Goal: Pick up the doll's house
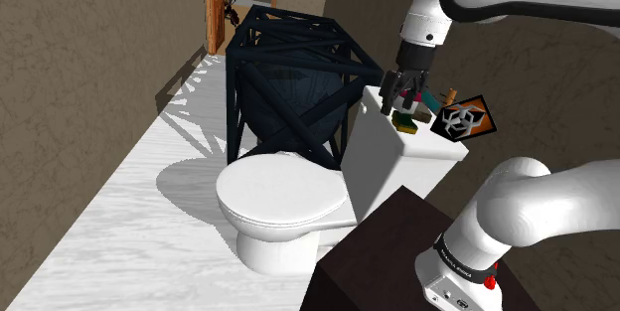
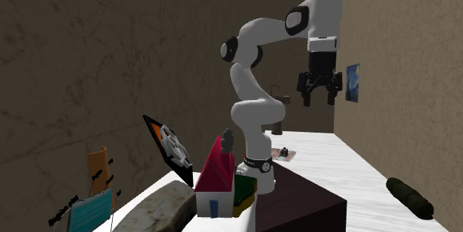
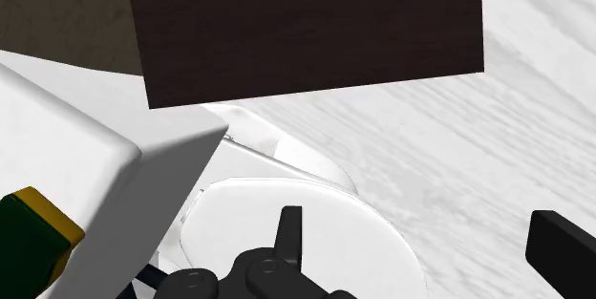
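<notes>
Black two-finger gripper (image 2: 318, 98) hung high on the white arm (image 2: 252, 90) with jaws spread wide, nothing between them; in the wrist view the two fingers (image 3: 290, 235) stood far apart over the closed white toilet lid (image 3: 315, 221) and the pale wood-grain floor (image 3: 497, 144). Small doll's house (image 2: 216, 176), white walls, red pitched roof, blue door, stood upright on top of the white toilet tank (image 1: 397, 165), well below the gripper and clear of it. Green block with a yellow underside (image 2: 244, 187) sat just beside the house, on the side toward the dark brown box stand (image 2: 304, 201). Black square card with an orange edge and a white emblem (image 2: 170, 146) leaned tilted behind the house. Further along that top surface, an orange cup-like thing (image 2: 97, 167) and a light blue face mask (image 2: 90, 213). From the shoulder view the gripper (image 1: 401, 105) overlapped the things on the tank, so the house was mostly hidden there. Dark blue lattice frame (image 1: 293, 80) stood behind the toilet. Dark cylinder (image 2: 409, 197) lay on the floor, well apart from the stand
</notes>
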Robot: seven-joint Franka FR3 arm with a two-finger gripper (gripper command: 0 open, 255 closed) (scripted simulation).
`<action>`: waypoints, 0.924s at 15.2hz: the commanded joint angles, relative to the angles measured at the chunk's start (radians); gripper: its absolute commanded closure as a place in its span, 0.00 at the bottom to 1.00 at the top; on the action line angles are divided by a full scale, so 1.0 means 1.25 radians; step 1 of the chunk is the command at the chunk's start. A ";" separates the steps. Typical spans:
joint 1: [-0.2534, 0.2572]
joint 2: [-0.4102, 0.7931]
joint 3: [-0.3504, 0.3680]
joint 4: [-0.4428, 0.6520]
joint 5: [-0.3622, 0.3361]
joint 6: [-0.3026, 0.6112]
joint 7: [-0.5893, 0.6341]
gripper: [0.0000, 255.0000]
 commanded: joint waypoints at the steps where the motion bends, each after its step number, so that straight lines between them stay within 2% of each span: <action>1: 0.000 0.000 0.000 0.000 0.000 0.000 0.000 0.00; 14: -0.126 0.313 -0.086 0.187 -0.162 0.061 -0.015 0.00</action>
